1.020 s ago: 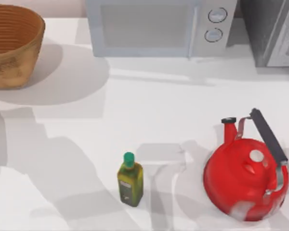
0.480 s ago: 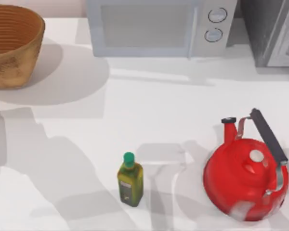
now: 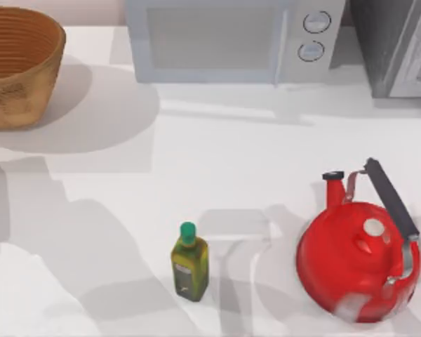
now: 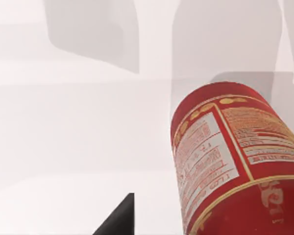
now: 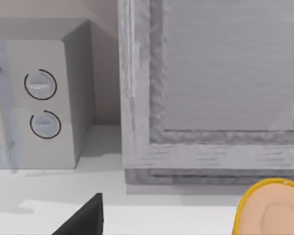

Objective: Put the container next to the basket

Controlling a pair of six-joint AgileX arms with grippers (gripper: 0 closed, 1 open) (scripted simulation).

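Note:
The container [image 4: 235, 161], a red can with a cream label, fills the near side of the left wrist view, tilted over the white table. A dark part of my left gripper [image 4: 118, 219] shows just beside it, with a strip of table between them. Whether the can is held I cannot tell. The basket [image 3: 17, 67], large, woven and tan-brown, stands at the table's far left corner in the top view. A dark part of my right gripper [image 5: 83, 218] appears in the right wrist view, facing the back of the table.
A grey microwave [image 3: 231, 38] stands at the back centre, a grey appliance [image 3: 400, 45] at the back right. A big red kettle [image 3: 359, 260] sits at the front right. A green-capped olive oil bottle [image 3: 189, 263] stands front centre. A yellow-rimmed tan object [image 5: 272, 208] lies near my right gripper.
Basket, bottle and kettle have not moved. The arm shadows at the table's front left have shifted slightly.

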